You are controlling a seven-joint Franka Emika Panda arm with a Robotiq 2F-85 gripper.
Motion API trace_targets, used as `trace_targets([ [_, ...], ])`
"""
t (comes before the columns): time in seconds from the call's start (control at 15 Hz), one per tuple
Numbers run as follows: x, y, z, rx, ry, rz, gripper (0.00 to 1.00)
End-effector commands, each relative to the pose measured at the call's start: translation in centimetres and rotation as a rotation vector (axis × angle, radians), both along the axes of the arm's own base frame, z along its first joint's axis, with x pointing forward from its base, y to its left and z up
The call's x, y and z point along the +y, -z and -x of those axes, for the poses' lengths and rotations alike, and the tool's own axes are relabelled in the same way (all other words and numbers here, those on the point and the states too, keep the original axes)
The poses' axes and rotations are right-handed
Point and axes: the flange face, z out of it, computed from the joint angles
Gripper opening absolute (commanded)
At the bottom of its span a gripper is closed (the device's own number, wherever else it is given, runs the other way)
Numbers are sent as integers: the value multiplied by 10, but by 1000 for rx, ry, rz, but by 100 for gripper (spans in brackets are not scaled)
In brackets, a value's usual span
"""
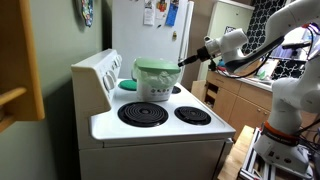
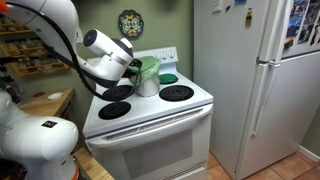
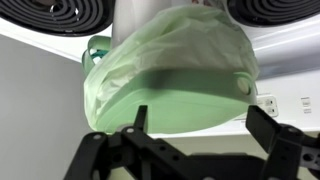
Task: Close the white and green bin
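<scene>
hovering with my gripper (image 3: 196, 112) spread as wide as it goes and holding nothing, i have the white and green bin (image 1: 155, 88) right in front of me. it stands upright in the middle of the stove (image 1: 170, 129), between the burners. a flat green disc (image 1: 128, 85) lies just beside it on the stove top, and that is not the thing i am here for.

as for progress: in both exterior views the green lid (image 1: 155, 67) sits over the top of the bin and looks roughly level. from my wrist view, which is upside down, i see the lid's edge and the pale green liner (image 3: 120, 70) bunched over the rim all around it. i cannot tell whether the lid is fully seated or is riding on that liner. my judgement is that the closing is either nearly done or wants one last press down on the lid, and my fingers are near its edge but i cannot say they touch it.

what is inside the bin is hidden; only the liner draped outside shows. the front coil burner (image 1: 143, 113) carries nothing.
</scene>
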Motion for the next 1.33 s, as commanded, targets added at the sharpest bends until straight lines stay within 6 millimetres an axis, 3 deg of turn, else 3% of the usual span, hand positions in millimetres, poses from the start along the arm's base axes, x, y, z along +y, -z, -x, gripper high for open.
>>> trace_targets([
  [0.0, 2, 5, 11, 57, 61, -60, 100],
  [0.2, 8, -1, 10, 90, 110, -93, 100],
  [0.4, 12, -23, 8, 149, 159, -146, 100],
  [0.73, -1, -121, 7, 151, 244, -235, 100],
  [0.93, -9, -164, 8, 108, 263, -260, 100],
  [1.0, -7, -149, 4, 112, 250, -274, 100],
  [1.13, -10, -166, 7, 88, 259, -273, 100],
  [1.27, -9, -166, 7, 88, 264, -270, 100],
])
